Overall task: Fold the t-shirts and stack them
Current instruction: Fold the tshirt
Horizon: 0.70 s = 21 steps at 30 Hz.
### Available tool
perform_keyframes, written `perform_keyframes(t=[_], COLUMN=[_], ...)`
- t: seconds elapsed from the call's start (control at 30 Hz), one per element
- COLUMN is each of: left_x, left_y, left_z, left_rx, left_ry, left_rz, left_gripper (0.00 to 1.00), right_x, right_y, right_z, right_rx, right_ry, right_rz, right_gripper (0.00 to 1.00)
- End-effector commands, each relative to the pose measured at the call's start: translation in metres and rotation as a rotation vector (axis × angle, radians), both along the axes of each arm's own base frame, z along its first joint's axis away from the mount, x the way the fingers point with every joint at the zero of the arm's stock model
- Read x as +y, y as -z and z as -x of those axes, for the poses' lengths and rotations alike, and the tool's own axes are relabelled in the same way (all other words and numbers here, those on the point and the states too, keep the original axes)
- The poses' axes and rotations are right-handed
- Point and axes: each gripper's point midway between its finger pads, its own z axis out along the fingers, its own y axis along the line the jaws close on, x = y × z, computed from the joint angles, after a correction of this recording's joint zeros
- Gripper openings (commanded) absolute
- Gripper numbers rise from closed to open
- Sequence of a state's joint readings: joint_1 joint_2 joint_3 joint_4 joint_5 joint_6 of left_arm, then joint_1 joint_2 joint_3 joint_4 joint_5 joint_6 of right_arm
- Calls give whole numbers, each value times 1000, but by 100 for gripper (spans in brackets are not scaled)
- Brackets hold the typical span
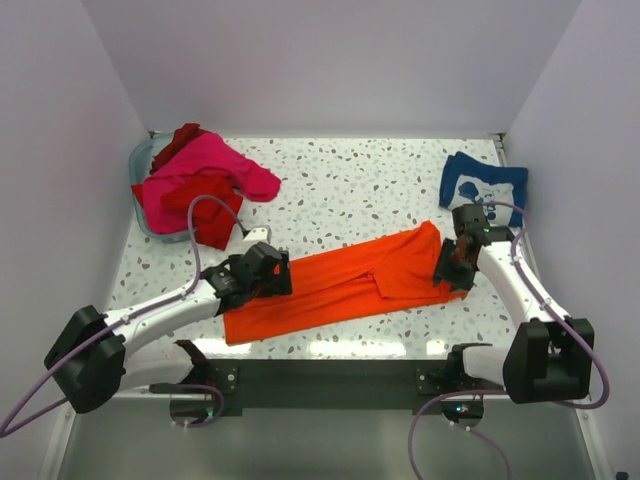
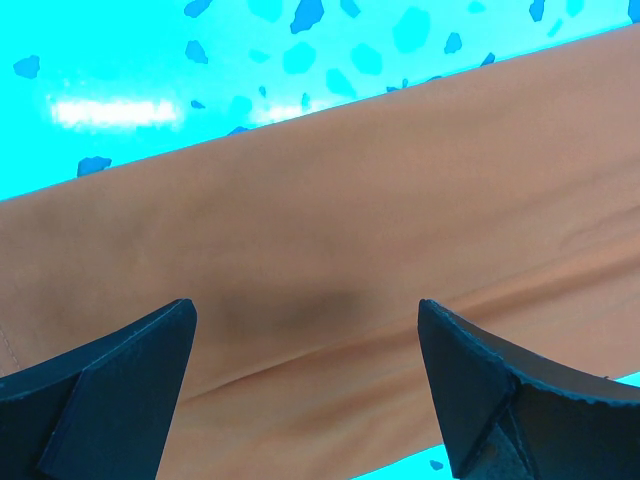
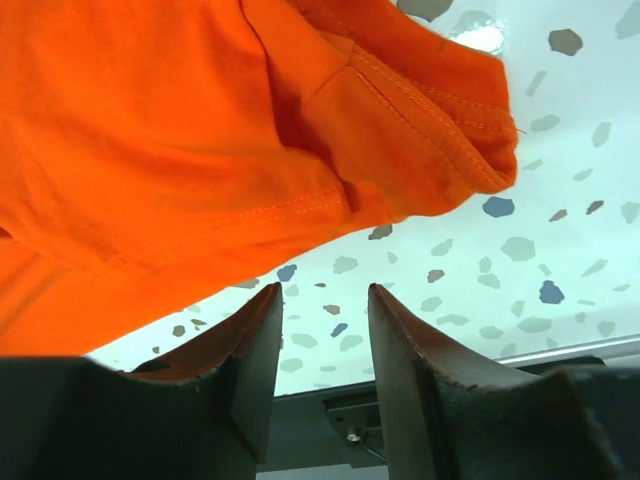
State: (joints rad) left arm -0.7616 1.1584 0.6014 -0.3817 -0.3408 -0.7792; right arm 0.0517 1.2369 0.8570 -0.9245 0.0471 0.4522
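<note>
The bright orange t-shirt (image 1: 340,283) lies as a long folded strip slanting across the near middle of the table. My left gripper (image 1: 276,279) hovers open over its left part. In the left wrist view the cloth (image 2: 330,230) looks tan and fills the space under the wide-apart gripper (image 2: 307,308). My right gripper (image 1: 455,262) is at the shirt's right end. Its jaws (image 3: 325,290) are open and empty, with the hemmed orange cloth (image 3: 200,140) just beyond the tips. The hot pink t-shirt (image 1: 205,165) and red t-shirts (image 1: 208,205) are heaped at the far left. The navy blue t-shirt (image 1: 483,185) lies folded at the far right.
A grey-blue bin (image 1: 143,160) at the far left corner holds the pink and red heap, which spills over its rim onto the table. White walls close in the speckled table (image 1: 350,185) on three sides. A dark rail (image 1: 330,380) runs along the near edge.
</note>
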Motion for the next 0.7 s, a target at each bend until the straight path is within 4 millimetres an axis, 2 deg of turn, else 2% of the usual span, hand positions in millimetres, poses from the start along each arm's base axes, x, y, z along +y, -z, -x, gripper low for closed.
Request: perform_keyframes(t=[0.0,0.17,0.3,0.47,0.67], left_x=[-15,-25,-36,-43,-27], left_y=[-19,-21,-11,7,31], left_z=[-20,-34,-44,-42,-24], left_rx=[-67,-93,-99,-67,1], left_ry=[25,33,43,63,29], left_rz=[13,14,22,30,2], left_gripper=[98,98,98,98,98], right_x=[-6,1,15,26,26], right_y=[-20,-31,-30,-11,26], right_z=[-8,-23,-39,-57,-70], right_rx=[-56,-104,-122,-109,-34], right_ry=[17,-6,-32,-53,-70], right_rz=[31,5,-46,-79,-65], right_gripper=[46,48,48,48,48])
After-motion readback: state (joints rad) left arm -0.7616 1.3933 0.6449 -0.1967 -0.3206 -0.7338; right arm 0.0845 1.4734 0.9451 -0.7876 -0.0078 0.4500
